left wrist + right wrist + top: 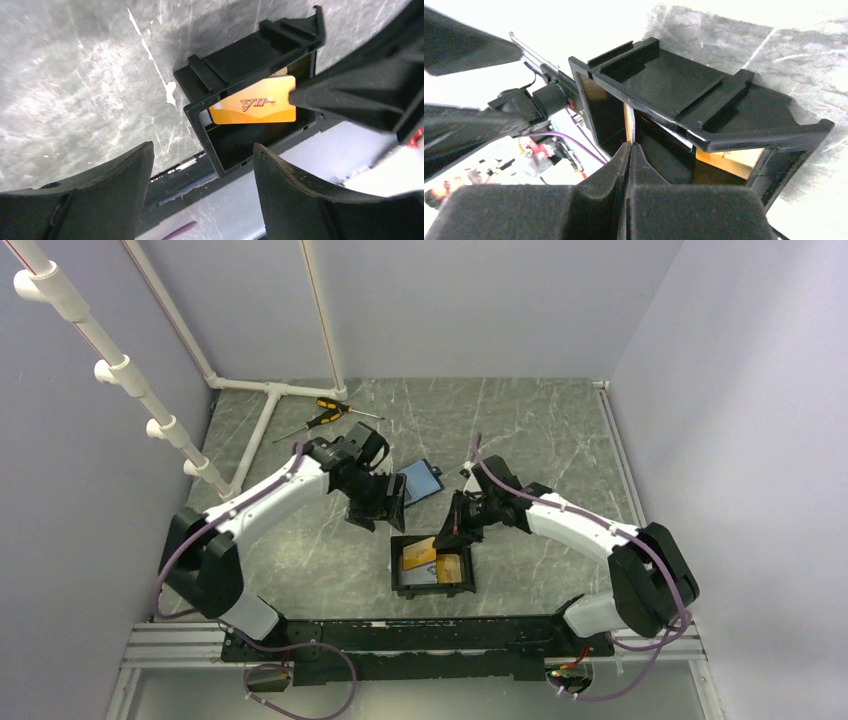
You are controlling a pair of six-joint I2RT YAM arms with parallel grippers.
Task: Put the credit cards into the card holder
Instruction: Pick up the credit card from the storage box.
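The black card holder (397, 580) sits on the marble table between the two arms. My right gripper (447, 537) is shut on the edge of an orange-gold credit card (419, 554), which stands tilted over the holder's left half. The right wrist view shows that card edge-on (629, 125), pinched between the shut fingers of my right gripper (630, 146) above the holder (684, 95). A second card (450, 568) lies flat inside the holder, also visible as a gold patch (734, 160). My left gripper (378, 506) hangs open and empty to the upper left of the holder. Its wrist view shows the held card (252, 107) and the holder (235, 65).
A flat blue object (421, 481) lies just behind the holder, between the two grippers. A yellow-and-black screwdriver (325, 416) rests at the back left near a white pipe frame (262, 430). The black rail (400, 635) carrying the arm bases runs just in front of the holder.
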